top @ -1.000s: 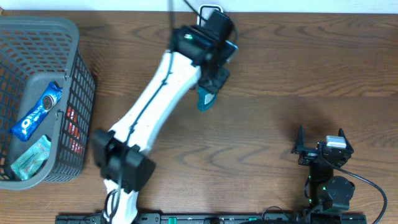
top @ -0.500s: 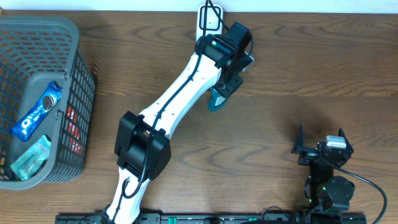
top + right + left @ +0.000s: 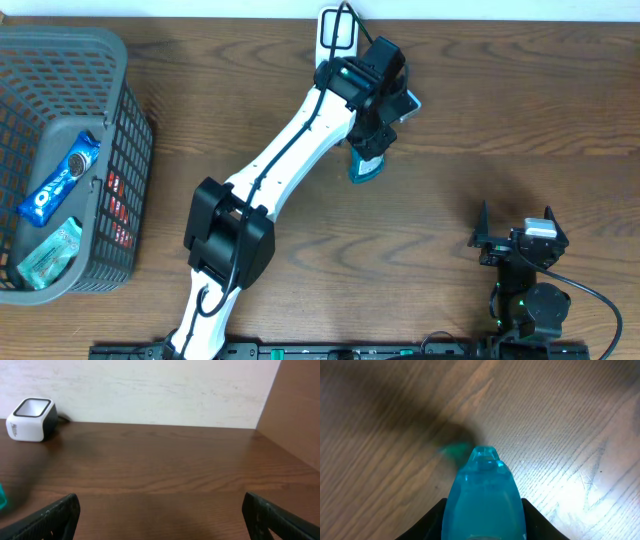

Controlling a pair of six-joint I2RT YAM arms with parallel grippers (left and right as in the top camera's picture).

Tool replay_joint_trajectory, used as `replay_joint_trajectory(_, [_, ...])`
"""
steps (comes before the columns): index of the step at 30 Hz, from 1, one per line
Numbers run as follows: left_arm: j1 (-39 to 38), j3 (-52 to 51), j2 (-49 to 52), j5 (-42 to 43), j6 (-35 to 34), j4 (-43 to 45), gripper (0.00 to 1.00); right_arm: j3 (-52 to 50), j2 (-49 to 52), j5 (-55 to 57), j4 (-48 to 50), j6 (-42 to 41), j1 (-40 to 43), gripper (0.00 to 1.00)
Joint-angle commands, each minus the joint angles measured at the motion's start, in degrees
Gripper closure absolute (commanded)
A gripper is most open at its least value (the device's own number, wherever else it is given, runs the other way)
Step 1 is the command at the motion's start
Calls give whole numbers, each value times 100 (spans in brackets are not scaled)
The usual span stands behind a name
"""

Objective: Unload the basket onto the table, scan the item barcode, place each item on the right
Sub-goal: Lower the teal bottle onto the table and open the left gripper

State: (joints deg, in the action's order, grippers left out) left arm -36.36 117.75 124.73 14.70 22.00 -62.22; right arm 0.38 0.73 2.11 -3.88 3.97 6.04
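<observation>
Left tool [image 3: 369, 152] shifted right, clamping translucent teal bottle [image 3: 483, 491] above wood-grain table [image 3: 500, 100]; right tool [image 3: 513, 225] spread wide

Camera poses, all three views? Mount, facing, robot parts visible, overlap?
Overhead: above the table, looking straight down; both arms, basket at left.
Left wrist: on its arm, looking down at tabletop past the teal bottle in the left gripper; finger edges at bottom.
Right wrist: low over table, facing back wall and white scanner; open right gripper at bottom corners.
Shared: overhead and right wrist both show the scanner.
</observation>
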Motion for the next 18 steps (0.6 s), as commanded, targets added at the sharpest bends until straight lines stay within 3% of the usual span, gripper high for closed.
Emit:
replay_joint_trajectory(1, [111,-131,-42,299,197,114,62,-7,-24,15,-20,-52,35,1])
replay_joint_trajectory(7, [168,-251,-42,498,396,212,61,-7,-24,15,-20,-52,35,1])
replay_joint_trajectory(14, [162,-251,-42,586,439,199,50,-7,-24,15,-20,-52,35,1])
replay_joint_trajectory(18, [164,-251,-42,579,439,168,38,-7,-24,15,-20,-52,35,1])
